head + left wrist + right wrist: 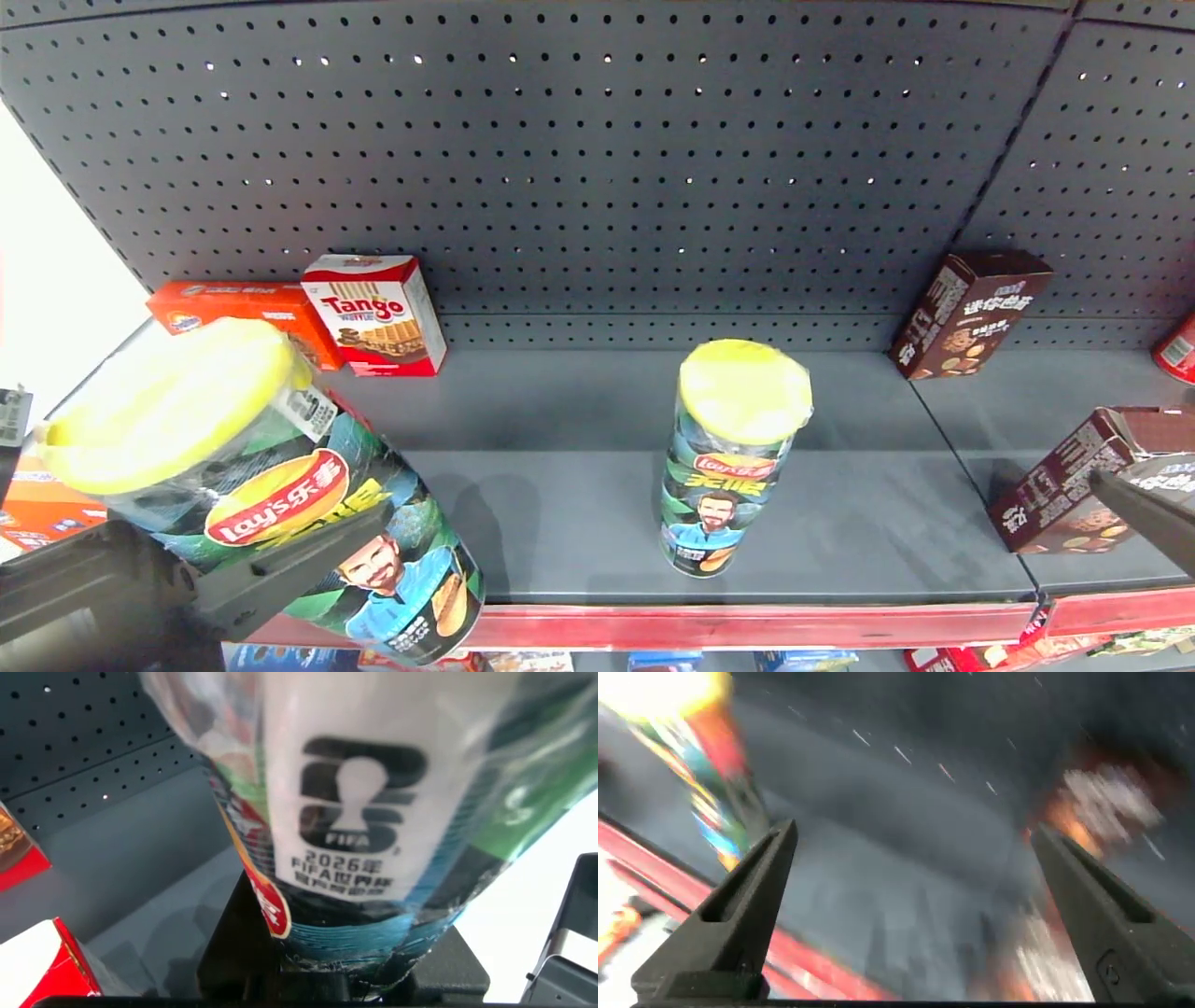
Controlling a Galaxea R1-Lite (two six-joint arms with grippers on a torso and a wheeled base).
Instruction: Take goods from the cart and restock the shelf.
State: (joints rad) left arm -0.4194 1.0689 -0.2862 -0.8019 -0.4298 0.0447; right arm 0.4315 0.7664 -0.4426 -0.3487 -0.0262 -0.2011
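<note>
**Hazards at this stage**

1. The left tool (187,523) is clamped on a chip canister (271,485), gripping low on the body. The canister hangs tilted in front of the shelf (579,420), with its yellow lid (168,401) leaning outward, away from the other arm.
2. Tip-over risk: if you release the canister at this angle, it will probably topple and roll. Bring it upright before you let go.
3. Edge-strike risk: the canister base sits close to the shelf's red front strip (747,623). If you advance too low, the base may catch the strip and twist in the grip.
4. Collision risk: a wafer box (378,313) and an orange box (243,313) lie beyond the left tool, against the back panel. A deep push could shove them.
5. A second canister (733,467) stands upright on the shelf between the two tools. Leave room beside it, because a nudge may knock it over.
6. The right tool (915,905) holds nothing and its fingers are spread apart. It sits near a leaning brown box (1064,481). Any stray motion there could knock that box flat.
</note>
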